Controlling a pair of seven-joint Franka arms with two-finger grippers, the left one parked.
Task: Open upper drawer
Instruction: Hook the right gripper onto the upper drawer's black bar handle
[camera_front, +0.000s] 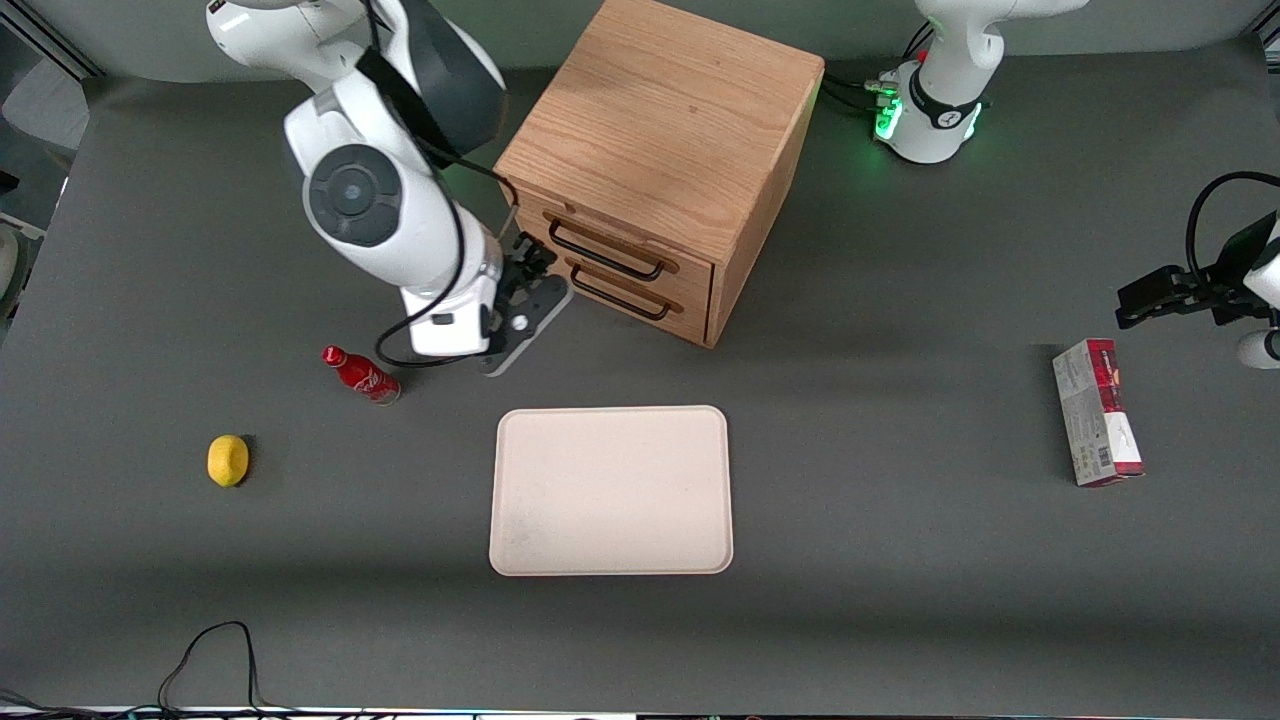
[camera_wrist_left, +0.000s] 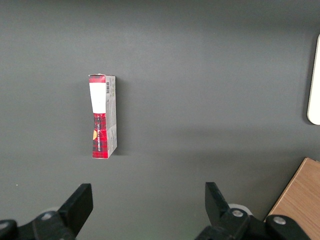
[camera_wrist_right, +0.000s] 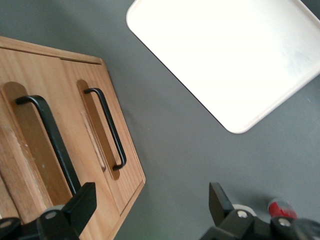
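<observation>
The light oak cabinet (camera_front: 660, 120) stands at the back middle of the table. Its upper drawer (camera_front: 625, 238) is shut, with its black wire handle (camera_front: 605, 256) flat against the front. The lower drawer (camera_front: 640, 302) under it is shut too. My right gripper (camera_front: 535, 262) is open and empty, just in front of the drawer fronts, at the handles' end toward the working arm. In the right wrist view the upper handle (camera_wrist_right: 50, 140) lies beside one fingertip (camera_wrist_right: 82, 200), the lower handle (camera_wrist_right: 107, 127) is nearer the table, and the gripper (camera_wrist_right: 150, 200) holds nothing.
A cream tray (camera_front: 610, 490) lies nearer the front camera than the cabinet; it also shows in the right wrist view (camera_wrist_right: 225, 55). A red cola bottle (camera_front: 362, 375) lies beside the working arm, a lemon (camera_front: 228, 460) farther out. A red and grey box (camera_front: 1095, 412) lies toward the parked arm's end.
</observation>
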